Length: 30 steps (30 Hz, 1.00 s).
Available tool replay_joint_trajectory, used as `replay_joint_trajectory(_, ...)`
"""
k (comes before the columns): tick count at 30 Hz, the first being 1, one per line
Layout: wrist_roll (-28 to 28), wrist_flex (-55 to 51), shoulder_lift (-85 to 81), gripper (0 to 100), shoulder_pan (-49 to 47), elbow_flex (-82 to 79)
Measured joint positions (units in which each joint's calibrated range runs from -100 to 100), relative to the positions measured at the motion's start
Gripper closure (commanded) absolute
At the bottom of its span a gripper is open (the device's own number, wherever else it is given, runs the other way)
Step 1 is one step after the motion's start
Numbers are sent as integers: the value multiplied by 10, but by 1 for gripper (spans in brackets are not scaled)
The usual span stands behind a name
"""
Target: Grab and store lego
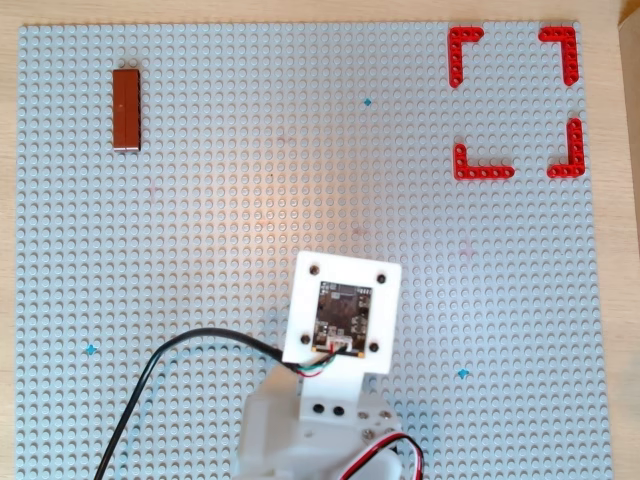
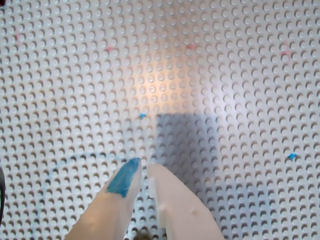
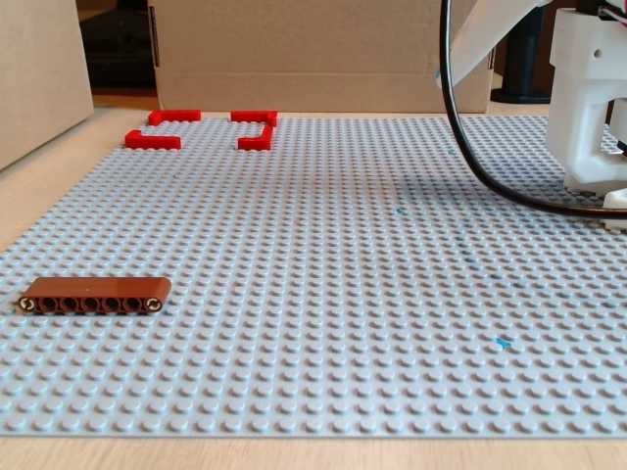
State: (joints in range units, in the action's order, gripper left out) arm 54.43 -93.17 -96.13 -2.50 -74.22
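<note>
Pale wooden desk [image 1: 628, 250] under a grey studded baseplate [image 1: 250, 200], cardboard boxes [image 3: 294, 49] behind. Long reddish-brown rigid plastic beam [image 1: 126, 109] lying flat near the far-left corner in the overhead view, well apart from the white claw [image 2: 145, 167], fingers nearly together, empty. Probably light, stiff, smooth-sided; best pinched across the narrow width at mid-length. Four red L-shaped brackets [image 1: 515, 100] marking a square at the far-right corner.

Grey studded baseplate [image 3: 343, 255] on pale wood table [image 3: 59, 176] — cardboard boxes [image 3: 294, 49] behind, warm light
</note>
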Motion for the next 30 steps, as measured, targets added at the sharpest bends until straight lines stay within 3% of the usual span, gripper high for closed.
replay_joint_trajectory(6, 30, 16, 0, 98, -19, 2)
replay_joint_trajectory(14, 42, 125, 76, 98, -67, 41)
replay_joint_trajectory(19, 46, 138, 243, 98, -72, 165)
replay_joint_trajectory(30, 90, 169, 703, 98, -185, 534)
